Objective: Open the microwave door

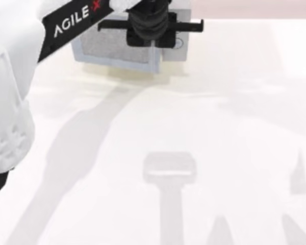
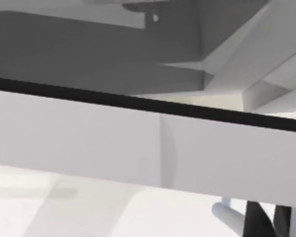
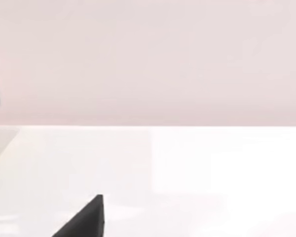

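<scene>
The microwave [image 1: 130, 48] sits at the far edge of the table [image 1: 194, 127], a bit left of the middle. Its microwave door [image 1: 115, 51], the flat panel with the speckled mesh window, faces the near side of the table, and its long side runs left to right. My left arm [image 1: 66, 23] reaches across from the left, and the left gripper [image 1: 152, 28] hangs right over the door's right edge, next to the knob panel [image 1: 177, 43]. The door lies just under and in front of the jaws. I cannot tell how wide the jaws are or if they hold anything. The left arm says "AGILE" in white letters. The right arm is parked away from the microwave.
</scene>
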